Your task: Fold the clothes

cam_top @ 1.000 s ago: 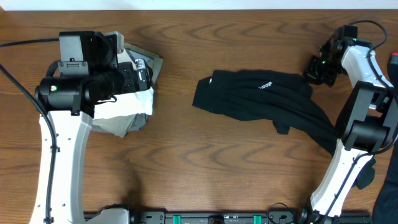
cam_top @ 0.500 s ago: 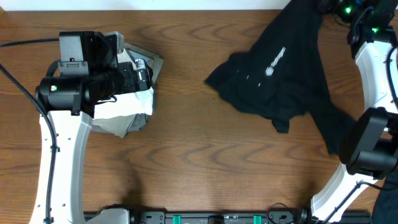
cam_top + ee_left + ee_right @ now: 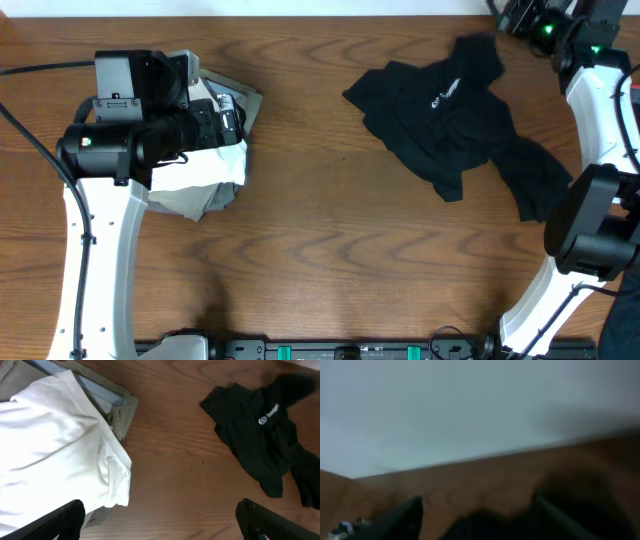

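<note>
The clothes in hand are a black T-shirt (image 3: 450, 110) with a small white logo (image 3: 445, 92), lying crumpled on the right of the wooden table. Its upper edge is blurred. It also shows at the right of the left wrist view, black T-shirt (image 3: 270, 435). My right gripper (image 3: 515, 15) hangs above the table's far right corner, fingers apart, clear of the shirt. Its own blurred view shows dark fabric (image 3: 485, 527) low between the fingers. My left gripper (image 3: 235, 118) is wide open over a folded pile, nothing in it.
A folded pile sits at the left, a white garment (image 3: 200, 170) on top of a grey-green one (image 3: 245, 100). The table's back edge (image 3: 300, 14) meets a white wall. Dark cloth (image 3: 625, 320) lies off the table at the lower right.
My right gripper lifted the shirt up and toward the back, then opened. The shirt dropped back onto the table, bunched further back. The left arm stayed still.
</note>
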Motion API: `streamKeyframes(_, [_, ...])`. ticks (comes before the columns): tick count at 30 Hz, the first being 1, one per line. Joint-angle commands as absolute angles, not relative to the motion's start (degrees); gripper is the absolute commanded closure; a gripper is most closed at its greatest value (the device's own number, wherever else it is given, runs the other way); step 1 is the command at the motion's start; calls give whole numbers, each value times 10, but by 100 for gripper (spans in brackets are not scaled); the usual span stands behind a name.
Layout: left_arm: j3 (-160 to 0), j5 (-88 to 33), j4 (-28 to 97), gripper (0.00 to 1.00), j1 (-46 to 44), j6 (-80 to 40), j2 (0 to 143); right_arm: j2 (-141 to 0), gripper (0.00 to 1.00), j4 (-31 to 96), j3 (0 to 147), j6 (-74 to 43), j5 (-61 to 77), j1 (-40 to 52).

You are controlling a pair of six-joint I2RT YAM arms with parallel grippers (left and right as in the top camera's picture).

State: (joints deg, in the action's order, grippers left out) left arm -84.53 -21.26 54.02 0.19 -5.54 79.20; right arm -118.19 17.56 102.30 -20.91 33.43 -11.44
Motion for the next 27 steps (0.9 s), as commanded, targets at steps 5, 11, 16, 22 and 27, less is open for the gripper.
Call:
streamKeyframes(5, [-858, -216, 542, 2, -18, -48, 791, -1188, 30, 381, 1023, -50, 359, -92])
streamKeyframes(11, [-858, -216, 542, 2, -29, -48, 799, -1188, 33, 583, 1023, 96, 311, -24])
streamKeyframes(16, [-858, -214, 540, 2, -29, -45, 801, -1188, 31, 652, 995, 77, 142, 66])
streamKeyframes(22, [-858, -202, 538, 2, -29, -41, 801, -1188, 30, 628, 894, 13, -35, 115])
streamKeyframes(27, [-858, -199, 537, 2, -29, -32, 801, -1188, 31, 573, 823, -20, -83, 114])
